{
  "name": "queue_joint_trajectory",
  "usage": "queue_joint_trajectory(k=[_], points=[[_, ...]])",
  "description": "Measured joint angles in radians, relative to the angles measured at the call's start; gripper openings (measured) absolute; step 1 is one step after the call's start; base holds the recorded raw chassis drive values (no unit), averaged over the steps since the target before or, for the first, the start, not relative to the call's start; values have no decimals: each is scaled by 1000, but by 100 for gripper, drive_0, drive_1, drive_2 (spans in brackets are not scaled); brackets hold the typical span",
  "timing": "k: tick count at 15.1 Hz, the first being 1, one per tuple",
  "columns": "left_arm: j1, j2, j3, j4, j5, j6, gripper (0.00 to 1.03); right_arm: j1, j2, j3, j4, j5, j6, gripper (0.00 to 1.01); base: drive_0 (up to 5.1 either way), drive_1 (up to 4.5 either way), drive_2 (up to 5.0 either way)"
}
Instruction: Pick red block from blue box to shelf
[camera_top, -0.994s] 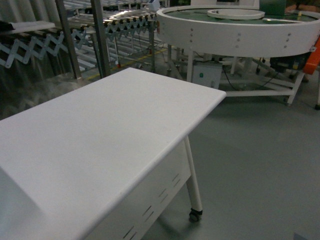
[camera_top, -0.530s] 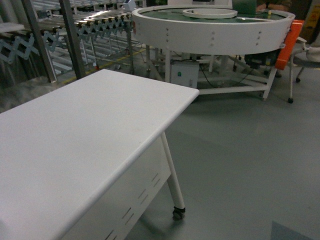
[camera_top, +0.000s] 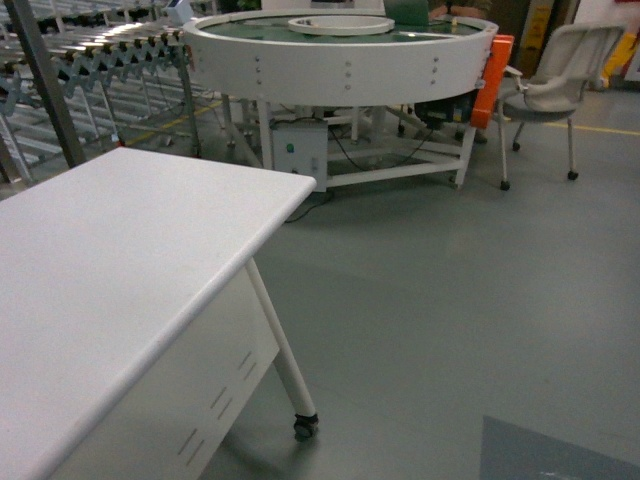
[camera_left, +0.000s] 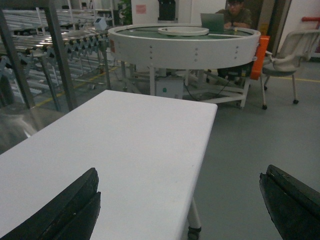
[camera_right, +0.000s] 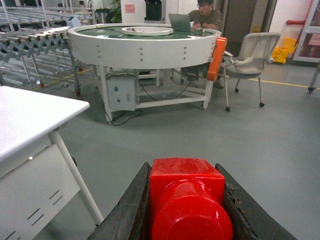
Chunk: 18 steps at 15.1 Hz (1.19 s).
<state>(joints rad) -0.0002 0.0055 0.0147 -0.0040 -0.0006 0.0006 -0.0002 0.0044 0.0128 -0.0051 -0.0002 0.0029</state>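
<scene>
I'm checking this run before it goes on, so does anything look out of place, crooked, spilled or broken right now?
Nothing stands out. The red block sits squarely between the right gripper fingers, stud toward the camera. The left gripper is open and empty above the white table, which shows no spill or damage.

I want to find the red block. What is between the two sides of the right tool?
The red block sits clamped between the two sides of the right tool, stud toward the camera. That shows in the right wrist view.
</scene>
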Motion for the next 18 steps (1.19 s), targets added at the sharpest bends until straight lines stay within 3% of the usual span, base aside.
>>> queue_joint_trajectory(k=[18], points=[[0,0,0,0,0,0,98,0,0,0,0,0,0,28,-147,-147,-147]])
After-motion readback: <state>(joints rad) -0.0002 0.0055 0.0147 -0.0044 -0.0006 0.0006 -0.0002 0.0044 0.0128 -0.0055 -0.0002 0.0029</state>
